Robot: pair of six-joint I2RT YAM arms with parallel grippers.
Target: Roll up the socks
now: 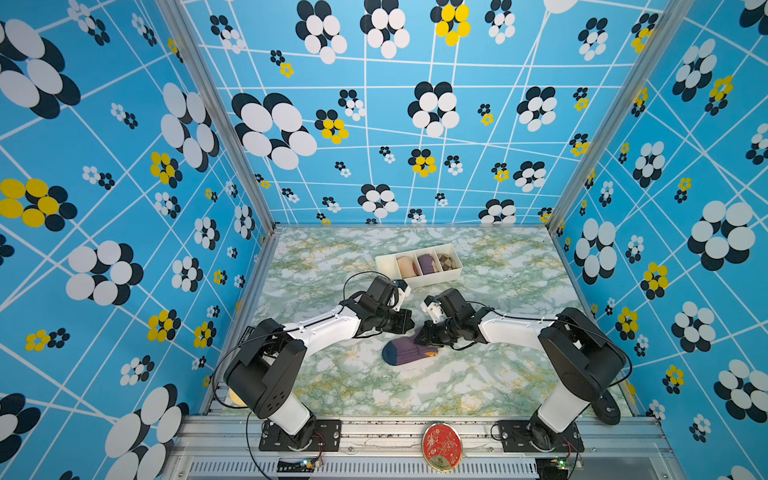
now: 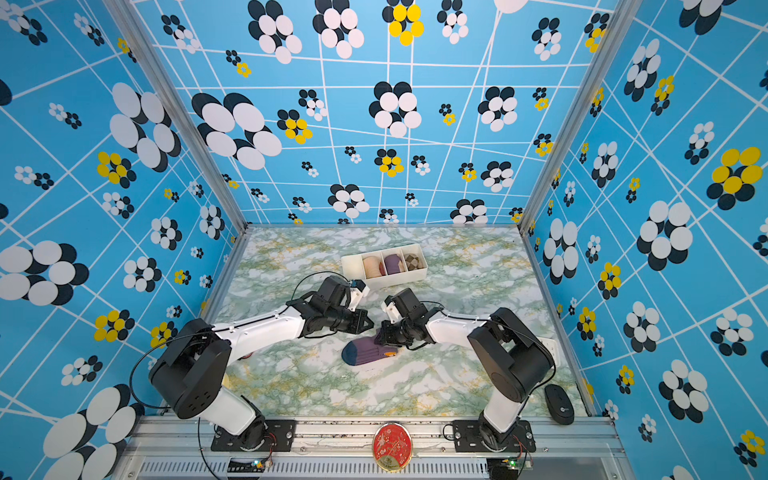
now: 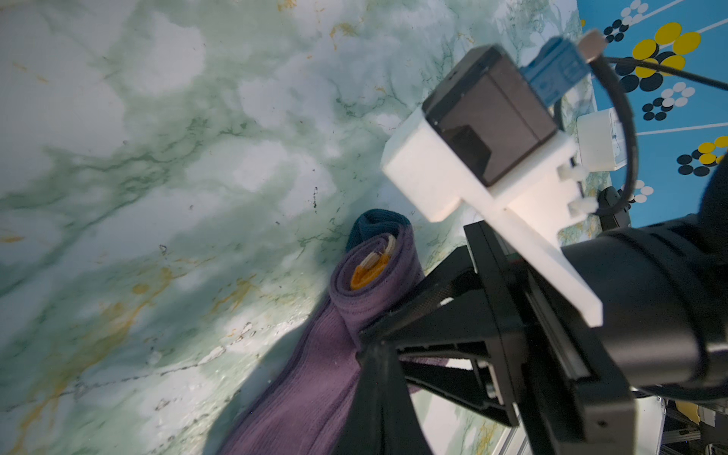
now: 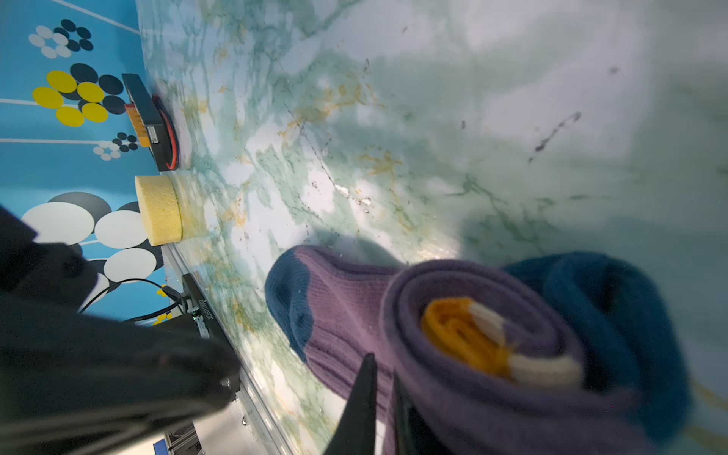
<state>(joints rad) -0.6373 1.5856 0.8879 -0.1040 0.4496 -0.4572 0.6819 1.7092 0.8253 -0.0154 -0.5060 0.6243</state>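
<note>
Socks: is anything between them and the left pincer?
Nothing visible is. The shut left pincer hangs close to the socks on their back-wall side. The right pincer pinches the socks beside that gap, not in it.

The socks [image 4: 342, 315] were matt, ribbed knit cloth; the counter [image 1: 353, 386] smooth, glossy, marble-patterned; the tray [image 1: 385, 266] at twelve o'clock, white plastic
</note>
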